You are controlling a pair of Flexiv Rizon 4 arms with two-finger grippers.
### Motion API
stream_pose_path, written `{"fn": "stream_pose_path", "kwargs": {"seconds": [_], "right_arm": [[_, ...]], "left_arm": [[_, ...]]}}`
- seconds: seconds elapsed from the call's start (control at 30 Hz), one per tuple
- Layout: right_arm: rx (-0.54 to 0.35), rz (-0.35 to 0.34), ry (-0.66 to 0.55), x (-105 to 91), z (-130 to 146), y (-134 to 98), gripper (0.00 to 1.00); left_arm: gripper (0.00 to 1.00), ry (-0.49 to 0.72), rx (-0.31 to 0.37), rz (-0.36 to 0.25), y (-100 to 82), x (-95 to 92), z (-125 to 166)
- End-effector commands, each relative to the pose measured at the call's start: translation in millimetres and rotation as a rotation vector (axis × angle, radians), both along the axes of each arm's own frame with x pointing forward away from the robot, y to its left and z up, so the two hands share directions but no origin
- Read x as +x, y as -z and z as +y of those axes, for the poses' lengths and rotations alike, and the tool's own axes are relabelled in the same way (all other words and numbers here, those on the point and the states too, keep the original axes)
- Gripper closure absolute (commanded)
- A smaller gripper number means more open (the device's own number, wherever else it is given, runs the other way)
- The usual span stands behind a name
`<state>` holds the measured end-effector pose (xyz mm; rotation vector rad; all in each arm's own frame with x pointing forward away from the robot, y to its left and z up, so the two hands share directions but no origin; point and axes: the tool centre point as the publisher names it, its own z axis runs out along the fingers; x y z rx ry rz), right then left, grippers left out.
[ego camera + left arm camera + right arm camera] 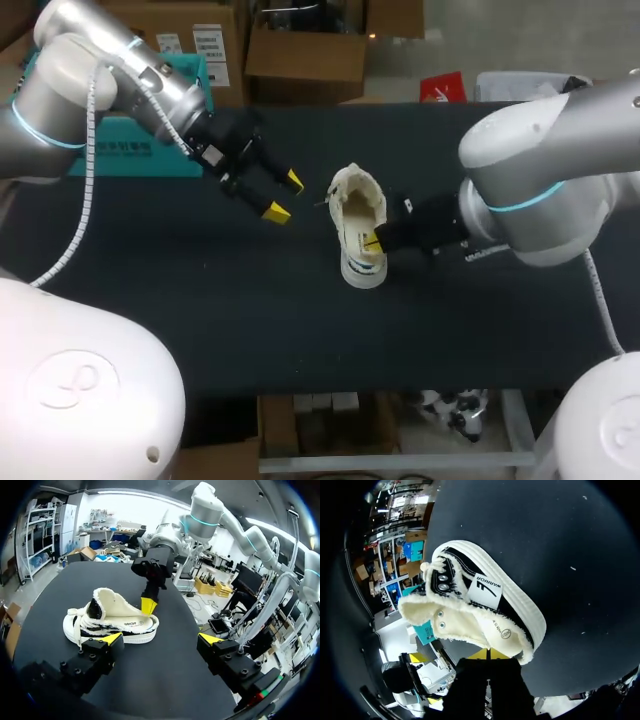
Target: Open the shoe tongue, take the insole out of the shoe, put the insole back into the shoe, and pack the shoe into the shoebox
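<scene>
The shoe [361, 240] stands on its sole mid-table, toe nearest. The right gripper [372, 242] has its tips pressed together at the right side of the fleecy collar (any pinch is hidden). Just left, apart from the shoe, the left gripper [284, 196] hangs spread wide. The teal shoebox [120, 156] sits far left.
</scene>
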<state>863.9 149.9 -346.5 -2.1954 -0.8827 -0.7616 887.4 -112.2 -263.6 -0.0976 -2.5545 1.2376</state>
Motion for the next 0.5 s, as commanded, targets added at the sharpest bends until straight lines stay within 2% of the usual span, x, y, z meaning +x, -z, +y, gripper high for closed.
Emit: {"fn": "stream_pose_path", "kwargs": {"seconds": [0.03,0.07,0.2,0.5], "right_arm": [[0.094,-0.001,-0.052,-3.8,-35,-16,1.0],[0.105,-0.003,-0.069,-3.0,-37,-17,1.0],[0.106,-0.004,-0.077,-1.5,-37,-17,1.0],[0.073,0.031,-0.092,0.5,-20,-9,1.0]], "left_arm": [[0.0,-0.088,0.073,-0.031,-3.3,-20.1,-6],[0.0,-0.101,0.093,-0.038,-2.9,-22.8,-7],[0.0,-0.1,0.093,-0.05,-3.5,-33.5,-7],[0.0,-0.108,0.078,-0.013,9.9,-34.2,-4]]}}
